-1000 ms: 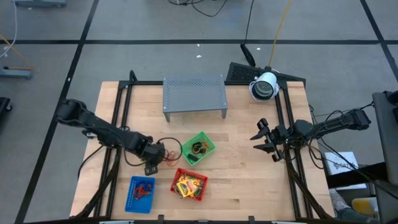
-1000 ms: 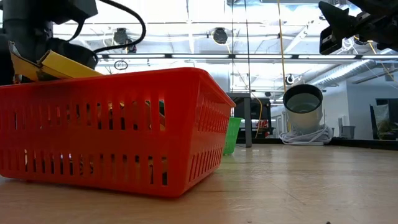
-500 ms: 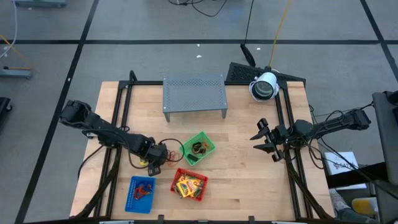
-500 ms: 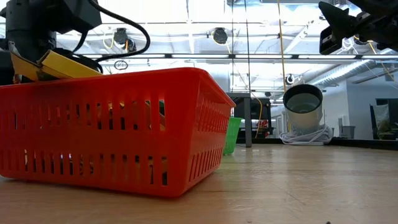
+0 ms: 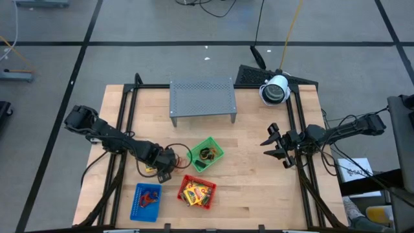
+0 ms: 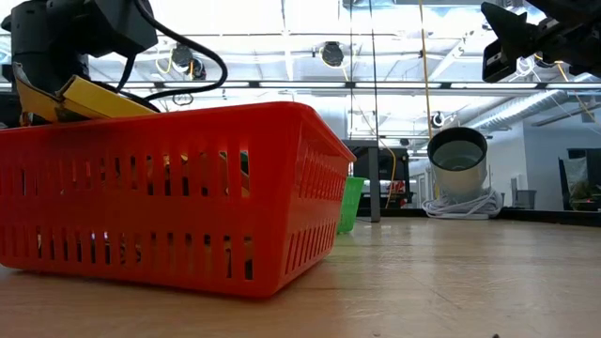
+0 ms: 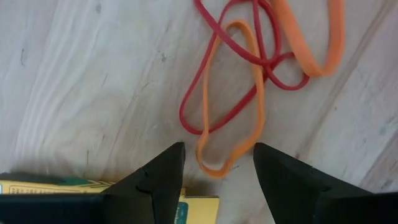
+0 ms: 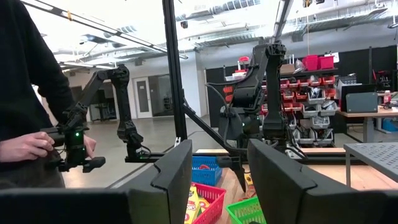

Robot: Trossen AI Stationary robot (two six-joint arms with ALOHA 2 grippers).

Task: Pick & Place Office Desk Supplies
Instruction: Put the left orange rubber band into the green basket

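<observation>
Orange and red rubber-band loops [image 7: 249, 81] lie tangled on the bare wood. My left gripper [image 7: 217, 158] [image 5: 162, 171] points straight down over them, open. Its fingers stand on either side of the near end of an orange loop [image 7: 217, 167], and I see no touch. A flat yellow packet [image 7: 93, 190] lies on the table beside one finger. More yellow packets fill the red tray [image 5: 197, 191], one sticking up above its rim [image 6: 94, 99]. My right gripper [image 5: 275, 144] [image 8: 221, 168] waits open, raised at the table's right side.
A green tray [image 5: 207, 154] stands just right of my left gripper and a blue tray [image 5: 147, 200] sits near the front edge. A grey perforated rack [image 5: 202, 98] stands at the back. A person [image 8: 31, 93] with a hand-held device stands beyond the table.
My left gripper has sunk toward the rubber bands on the table and rolled a little about its own axis. Its fingers have stayed open.
</observation>
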